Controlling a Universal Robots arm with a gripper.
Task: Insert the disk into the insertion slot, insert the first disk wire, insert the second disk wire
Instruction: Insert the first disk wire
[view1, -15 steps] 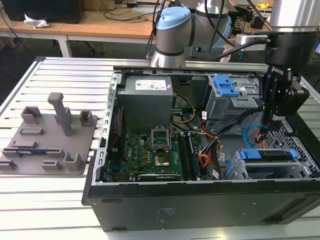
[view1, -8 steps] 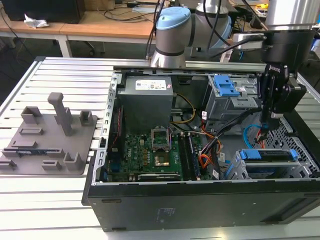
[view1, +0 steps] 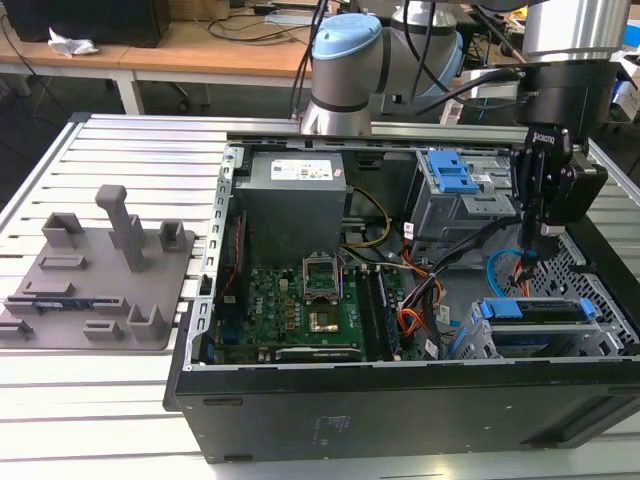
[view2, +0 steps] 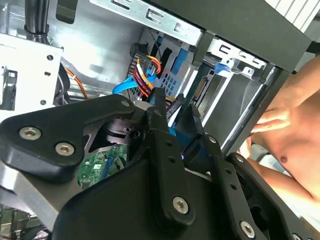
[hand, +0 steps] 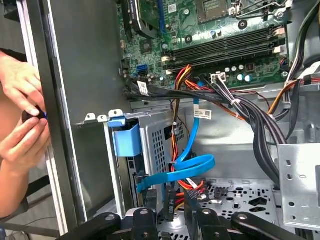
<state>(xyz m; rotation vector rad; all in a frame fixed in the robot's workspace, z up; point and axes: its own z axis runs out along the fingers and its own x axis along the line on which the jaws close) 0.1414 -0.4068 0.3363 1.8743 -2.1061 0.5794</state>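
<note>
My gripper seems closed on the rigid black plug of the limp red-orange-black wire bundle, just behind the blue-framed silver disk; light, but hold the plug, not the wires.

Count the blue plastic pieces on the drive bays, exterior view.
2: a blue latch on the taller bay, and the blue frame of the disk in the insertion slot nearer the camera. More may be hidden.

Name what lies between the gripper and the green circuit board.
In the first wrist view, a looped light-blue cable, a red-orange wire bundle and black cables cross the stretch between the gripper and the circuit board.
</note>
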